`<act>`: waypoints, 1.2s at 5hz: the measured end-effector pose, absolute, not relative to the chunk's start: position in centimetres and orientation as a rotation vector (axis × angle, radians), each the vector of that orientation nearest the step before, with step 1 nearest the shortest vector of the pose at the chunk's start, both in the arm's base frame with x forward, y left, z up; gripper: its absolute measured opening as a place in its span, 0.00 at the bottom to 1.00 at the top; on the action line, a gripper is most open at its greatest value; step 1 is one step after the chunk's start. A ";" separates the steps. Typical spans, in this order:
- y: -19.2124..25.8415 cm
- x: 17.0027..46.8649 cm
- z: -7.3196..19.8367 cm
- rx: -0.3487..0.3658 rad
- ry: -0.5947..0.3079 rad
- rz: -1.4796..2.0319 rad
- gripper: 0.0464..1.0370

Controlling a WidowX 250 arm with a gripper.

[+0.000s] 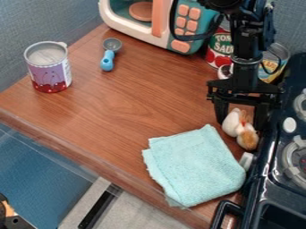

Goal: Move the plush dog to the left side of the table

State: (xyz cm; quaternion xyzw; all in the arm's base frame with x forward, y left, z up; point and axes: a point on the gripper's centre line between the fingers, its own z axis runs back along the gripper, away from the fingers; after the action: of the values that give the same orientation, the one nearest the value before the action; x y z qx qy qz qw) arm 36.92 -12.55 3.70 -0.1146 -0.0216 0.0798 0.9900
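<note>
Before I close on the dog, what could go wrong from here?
- Stove: the gripper is open around the dog, its stove-side finger right by the stove's edge. Closing or shifting that way could bump it.
- Grip: the fingers straddle the dog's far end, with the brown end out toward the cloth. It may tip or slip on lift.
- Cloth: it lies close by on the near side, so a low carry left might drag it.
</note>
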 end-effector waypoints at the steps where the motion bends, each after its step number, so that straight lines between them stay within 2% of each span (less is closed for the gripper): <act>1: -12.4 37.3 3.3 -0.229 -0.069 0.197 0.54; 2: -12.3 37.4 3.1 -0.221 -0.071 0.221 0.35; 3: -12.1 37.3 2.9 -0.209 -0.071 0.238 0.23; 5: -11.3 36.1 3.6 -0.144 -0.077 0.273 0.09; 6: -10.5 35.1 4.9 -0.119 -0.096 0.304 0.05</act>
State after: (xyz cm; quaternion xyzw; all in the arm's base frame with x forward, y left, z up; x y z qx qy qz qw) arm 35.07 -10.45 4.91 -0.0593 -0.0478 0.1512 0.9856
